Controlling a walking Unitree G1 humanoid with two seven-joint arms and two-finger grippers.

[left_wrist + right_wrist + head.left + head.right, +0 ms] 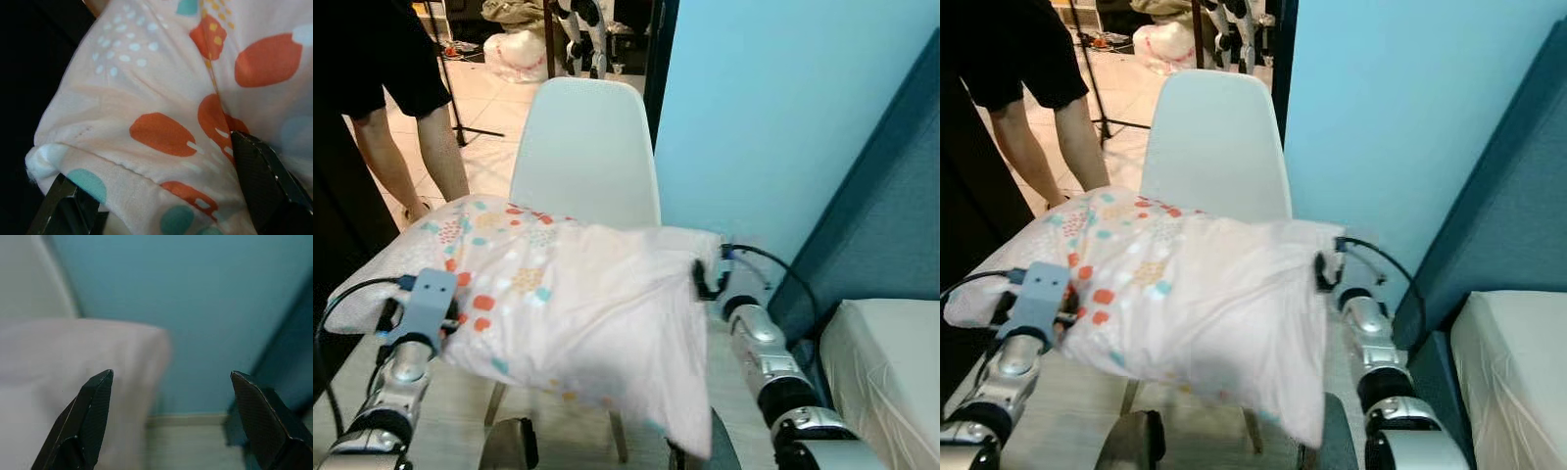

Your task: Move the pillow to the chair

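Left claw (pixel 161 196) is open around the pillow (pixel 558 294) over the chair (pixel 587 147); right claw (pixel 171 426) gapes beside it, so that unsupported side may slide off.

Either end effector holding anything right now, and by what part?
Left end effector is open and only straddles the pink spotted fabric pillow at its left corner seam. Right end effector is open, gripping nothing, beside the pillow's right edge.

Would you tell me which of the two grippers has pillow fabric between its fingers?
The left gripper: its fingers straddle the pillow corner. The right gripper is open beside the pillow's edge, gripping nothing.
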